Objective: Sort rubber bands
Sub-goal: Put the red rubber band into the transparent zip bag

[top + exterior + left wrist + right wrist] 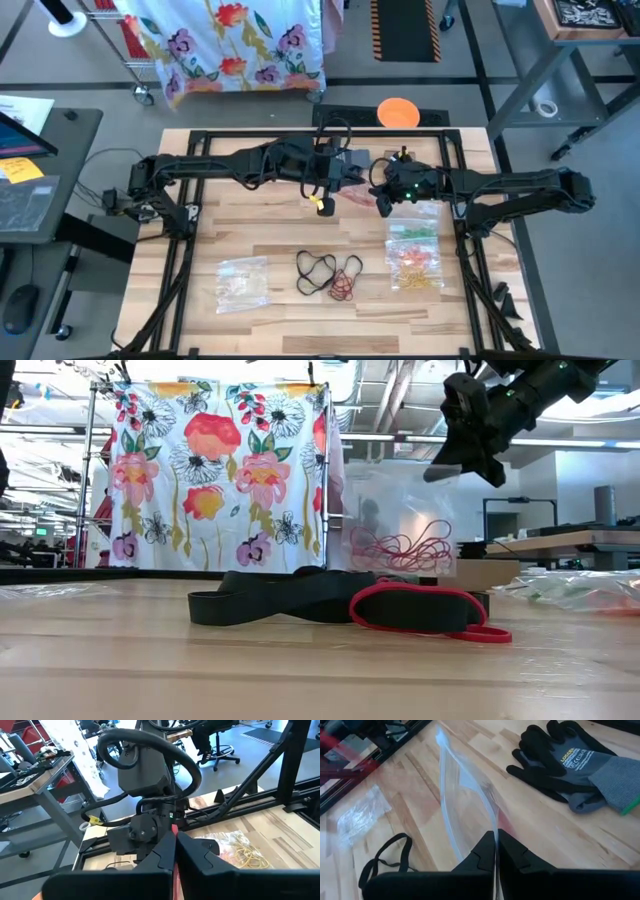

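My right gripper (pixel 496 851) is pinched shut on the edge of a clear plastic bag (pixel 465 780), whose thin film rises up from between my fingers and hangs above the tabletop (pixel 555 827). In the low view that bag (pixel 400 525) hangs in the air with red rubber bands (pixel 400 550) gathered in its bottom. My left gripper (pixel 175 845) is closed too, its fingers pressed together with a sliver of red showing between them; what exactly it pinches I cannot tell. In the high view both of my grippers meet near the middle of the tabletop toward its far edge, left gripper (pixel 325 200) and right gripper (pixel 385 200) close together with the bag between them.

Out from there, toward the near edge, loose black rubber bands (pixel 316 270) lie in a loop, and a red tangle (pixel 345 285) lies just beside them on the bare wood. To my right of these overlapping bags with orange, yellow and green bands (pixel 415 258) lie flat. To my left lies another bag of pale bands (pixel 243 283). A black glove (pixel 570 762) lies on the tabletop beyond my right gripper.
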Available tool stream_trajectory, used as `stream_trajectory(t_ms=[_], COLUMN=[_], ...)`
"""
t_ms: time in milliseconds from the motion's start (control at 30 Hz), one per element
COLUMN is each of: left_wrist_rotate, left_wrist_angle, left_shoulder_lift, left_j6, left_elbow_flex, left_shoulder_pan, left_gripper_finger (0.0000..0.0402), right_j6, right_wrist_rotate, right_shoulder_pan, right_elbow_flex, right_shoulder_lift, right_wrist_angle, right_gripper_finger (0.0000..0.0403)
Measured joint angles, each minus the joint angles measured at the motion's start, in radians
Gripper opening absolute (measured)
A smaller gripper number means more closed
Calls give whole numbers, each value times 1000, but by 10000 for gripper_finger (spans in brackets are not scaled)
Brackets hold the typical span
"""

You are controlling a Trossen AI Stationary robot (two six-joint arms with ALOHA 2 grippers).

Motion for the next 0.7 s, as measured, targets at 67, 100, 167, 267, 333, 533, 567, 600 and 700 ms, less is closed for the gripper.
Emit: stream_trajectory(t_ms=[67, 100, 167, 267, 333, 533, 567, 600, 700], left_wrist_rotate=[0, 0, 0, 0, 0, -1, 0, -4, -9], left_wrist_angle=[-3, -4, -4, -3, 4, 11, 23, 25, 23], left_shoulder_lift=[0, 0, 0, 0, 0, 6, 17, 23, 60], left_j6=[0, -1, -1, -2, -2, 9, 13, 16, 24], left_elbow_flex=[0, 0, 0, 0, 0, 0, 0, 0, -1], left_shoulder_pan=[0, 0, 0, 0, 0, 2, 2, 3, 12], left_gripper_finger=[1, 1, 1, 1, 1, 1, 1, 1, 1], right_j6=[0, 0, 0, 1, 13, 19, 19, 19, 18], right_wrist_rotate=[0, 0, 0, 0, 0, 0, 0, 0, -7], right_shoulder_pan=[0, 0, 0, 0, 0, 0, 0, 0, 0], right_elbow_flex=[0, 0, 0, 0, 0, 0, 0, 0, 0], right_shoulder_lift=[0, 0, 0, 0, 0, 0, 0, 0, 0], right_wrist_angle=[0, 0, 0, 0, -1, 0, 0, 3, 17], right_gripper_finger=[11, 11, 11, 11, 11, 11, 11, 11, 11])
